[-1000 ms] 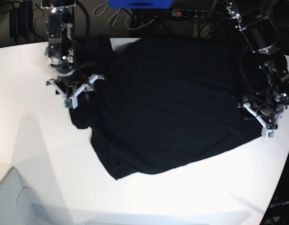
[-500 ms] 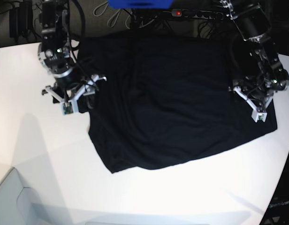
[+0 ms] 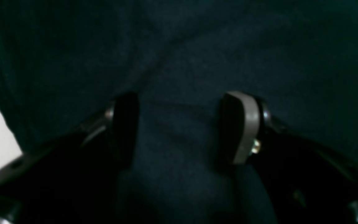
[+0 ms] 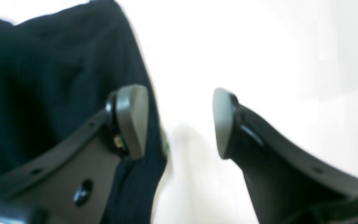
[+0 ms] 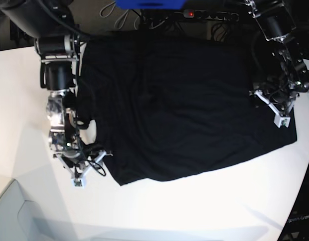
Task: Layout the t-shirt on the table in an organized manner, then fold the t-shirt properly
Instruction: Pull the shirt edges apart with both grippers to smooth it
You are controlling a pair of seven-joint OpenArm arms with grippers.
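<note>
The black t-shirt [image 5: 184, 105] lies spread on the white table [image 5: 194, 211], its hem corner at the lower left. My right gripper [image 5: 90, 168] stands open at that lower-left corner. In the right wrist view the right gripper [image 4: 179, 121] has one finger over the t-shirt [image 4: 42, 93] edge and the other over bare table [image 4: 259, 46]. My left gripper [image 5: 269, 106] rests over the shirt's right side. In the left wrist view the left gripper [image 3: 182, 127] is open, its fingers [image 3: 241, 127] apart with dark t-shirt [image 3: 197, 46] cloth beneath and between them.
A power strip [image 5: 194, 13] with a red light, cables and a blue object [image 5: 149, 4] sit behind the table's far edge. The table's curved edge [image 5: 301, 191] runs down the right. A pale box corner [image 5: 9, 211] shows at the lower left.
My right gripper has travelled down the shirt's left edge from the sleeve area to the lower-left corner. The left gripper has shifted slightly right. The shirt's left side lies straighter.
</note>
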